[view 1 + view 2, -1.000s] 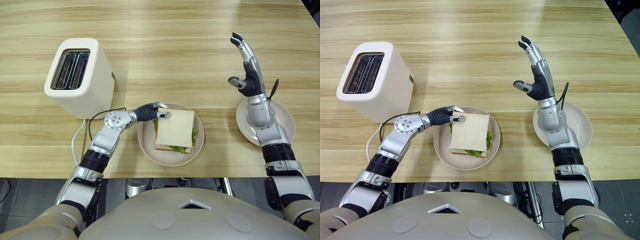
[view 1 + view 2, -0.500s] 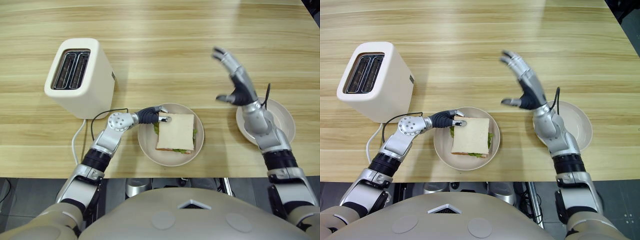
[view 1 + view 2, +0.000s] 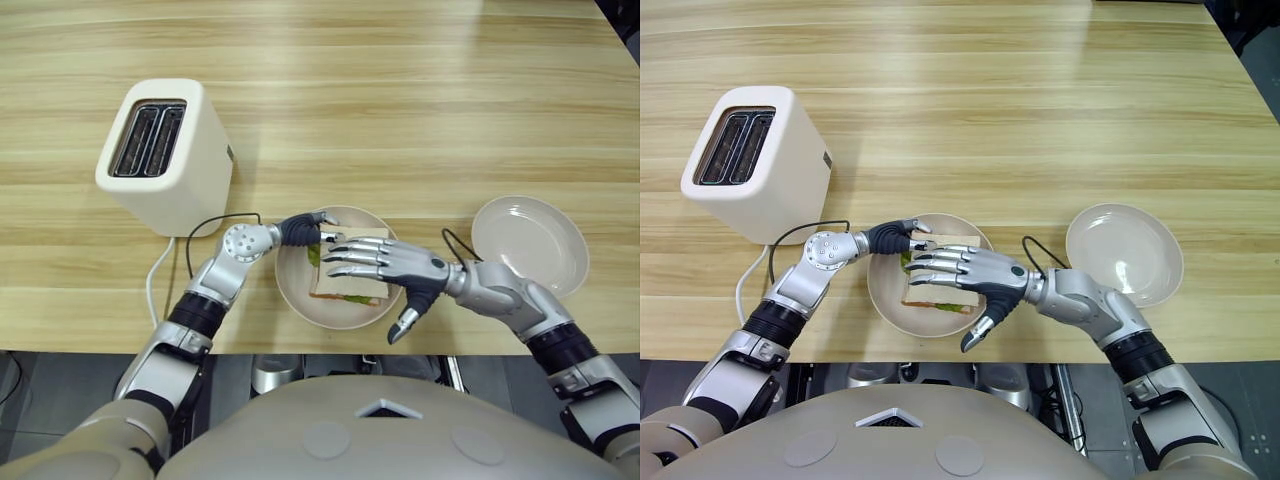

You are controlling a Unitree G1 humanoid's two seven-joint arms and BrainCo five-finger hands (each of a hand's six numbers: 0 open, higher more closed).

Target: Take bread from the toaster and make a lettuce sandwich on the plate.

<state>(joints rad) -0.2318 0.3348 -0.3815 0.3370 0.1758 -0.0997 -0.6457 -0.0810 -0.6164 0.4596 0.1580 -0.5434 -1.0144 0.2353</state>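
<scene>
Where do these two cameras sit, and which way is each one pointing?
Left eye view: on the robot's head, looking forward and down at the table; both arms show, left robot hand at the sandwich plate, right robot hand over it.
Right eye view: same head, just beside, same downward look, same arms and hands.
Both share the toaster, the sandwich plate and a second plate.

Both eyes sit side by side on the robot's head, looking forward and steeply down at the table [image 3: 400, 80] from close above. They share nearly the whole scene: the toaster [image 3: 165, 150], the sandwich plate [image 3: 290, 285] and the empty plate [image 3: 530, 240] lie in both, shifted a little leftward in the right eye view.
</scene>
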